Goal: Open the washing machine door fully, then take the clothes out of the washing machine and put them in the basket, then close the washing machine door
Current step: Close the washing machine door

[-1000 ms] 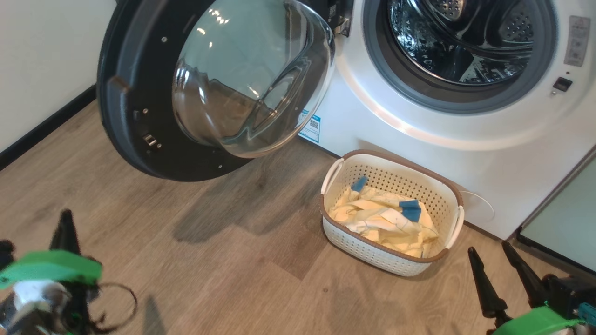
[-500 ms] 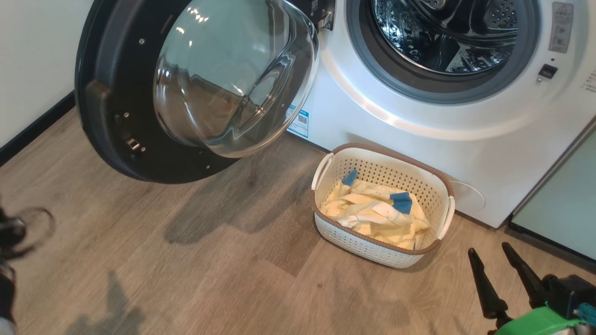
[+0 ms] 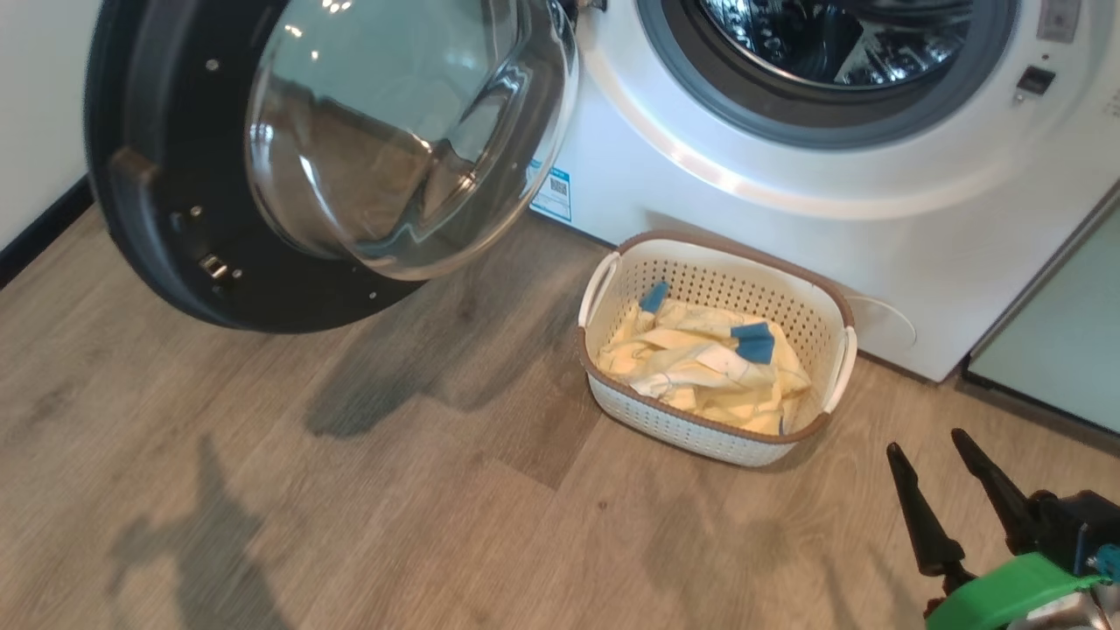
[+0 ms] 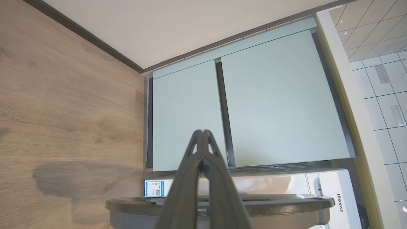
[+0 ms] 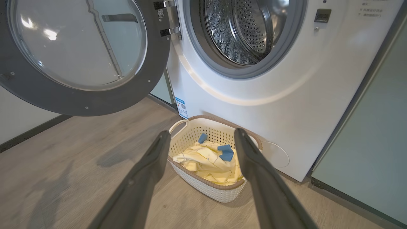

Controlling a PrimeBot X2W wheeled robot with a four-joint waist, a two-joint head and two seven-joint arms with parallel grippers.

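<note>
The washing machine door (image 3: pixel 131 201) stands swung open to the left, its glass bowl (image 3: pixel 394 131) bulging toward me. The white washing machine (image 3: pixel 744 192) shows its steel drum (image 5: pixel 241 28) with no fabric visible inside. The cream basket (image 3: pixel 726 254) sits on the floor against the machine's front, and the pale yellow clothes (image 3: pixel 700 359) lie in it. My right gripper (image 3: pixel 926 443) is open low at the right, short of the basket, with nothing held. In the right wrist view that gripper (image 5: pixel 202 132) points at the basket (image 5: pixel 206 187). My left gripper (image 4: pixel 202 131) is shut on nothing, above the door's dark edge (image 4: pixel 286 203).
Pale green cabinets (image 4: pixel 270 95) stand beyond the machine, and another cabinet panel (image 3: pixel 1059 341) is at its right. A white wall with a dark skirting (image 3: pixel 35 232) runs along the left. Wood floor (image 3: pixel 394 507) stretches in front of the door and basket.
The head camera has shifted, so the whole scene sits higher and further left. My left gripper, at the lower left a second ago, has left the head view. The right gripper has barely moved.
</note>
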